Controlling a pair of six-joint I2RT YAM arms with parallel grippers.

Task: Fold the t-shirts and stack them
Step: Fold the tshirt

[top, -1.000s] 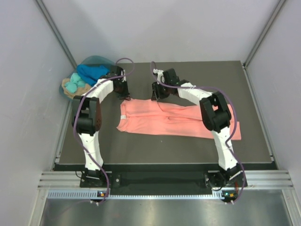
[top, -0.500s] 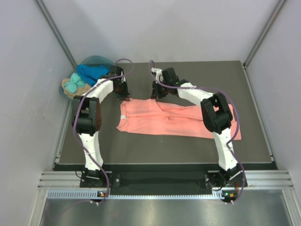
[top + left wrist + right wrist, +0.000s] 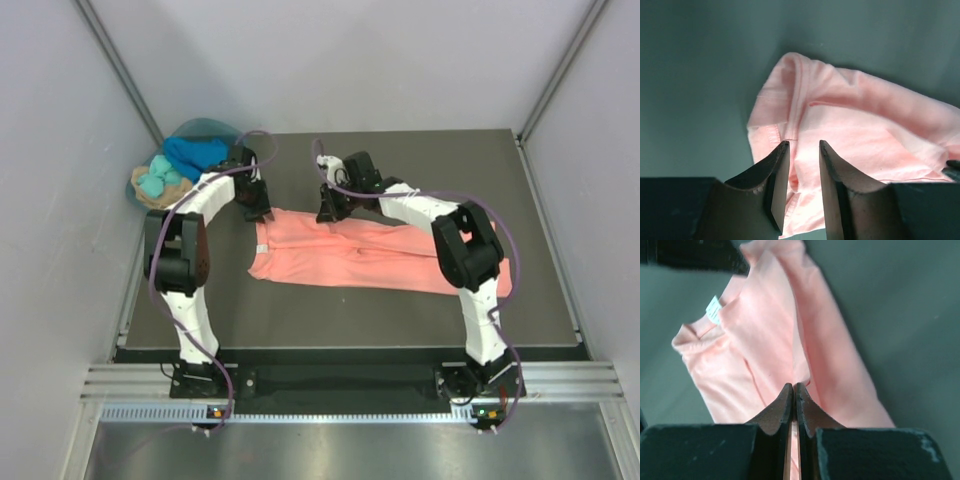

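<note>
A salmon-pink t-shirt [image 3: 380, 255] lies flat in a long band across the middle of the table. My left gripper [image 3: 256, 208] hangs over its far left corner. In the left wrist view the left gripper [image 3: 804, 142] is open, and the shirt's hem [image 3: 790, 110] lies below the gap. My right gripper [image 3: 328, 212] is at the shirt's far edge. In the right wrist view the right gripper [image 3: 794, 385] is shut, pinching a fold of the pink shirt [image 3: 765, 330]. Royal blue [image 3: 195, 150], turquoise [image 3: 155, 182] and tan [image 3: 150, 200] t-shirts lie bunched at the far left.
The round teal basket [image 3: 205, 125] holds the bunched shirts at the table's far left corner. Grey walls close in on both sides. The dark tabletop [image 3: 450, 170] stretches to the right, and the shirt's white label [image 3: 714, 308] shows near the collar.
The left gripper has opened and its arm has shifted a little to the left. The right gripper has closed on the shirt's far edge.
</note>
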